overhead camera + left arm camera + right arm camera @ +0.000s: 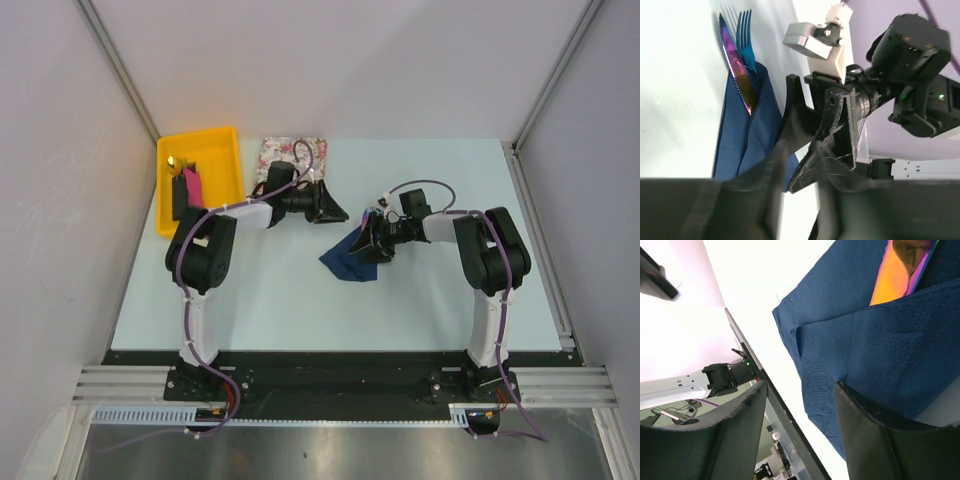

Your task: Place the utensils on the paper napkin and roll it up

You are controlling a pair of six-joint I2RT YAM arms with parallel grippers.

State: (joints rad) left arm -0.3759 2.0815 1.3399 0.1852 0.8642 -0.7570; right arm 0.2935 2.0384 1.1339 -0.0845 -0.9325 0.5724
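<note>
The navy paper napkin (347,264) lies mid-table, partly folded over the utensils. In the left wrist view the napkin (742,140) shows an iridescent purple-orange knife (738,72) and blue fork tines (744,27) sticking out of its far end. In the right wrist view the orange utensil (900,270) lies under a napkin fold (875,355). My right gripper (366,245) (800,387) is open at the napkin's edge, one finger (880,440) over the cloth. My left gripper (335,210) (802,152) is nearly closed and empty, just left of the right gripper (832,130).
A yellow tray (222,140) at the back left holds black and pink blocks (187,187). A pink-and-white floral mat (285,152) lies behind my left gripper. Grey walls close in the table's left, back and right sides.
</note>
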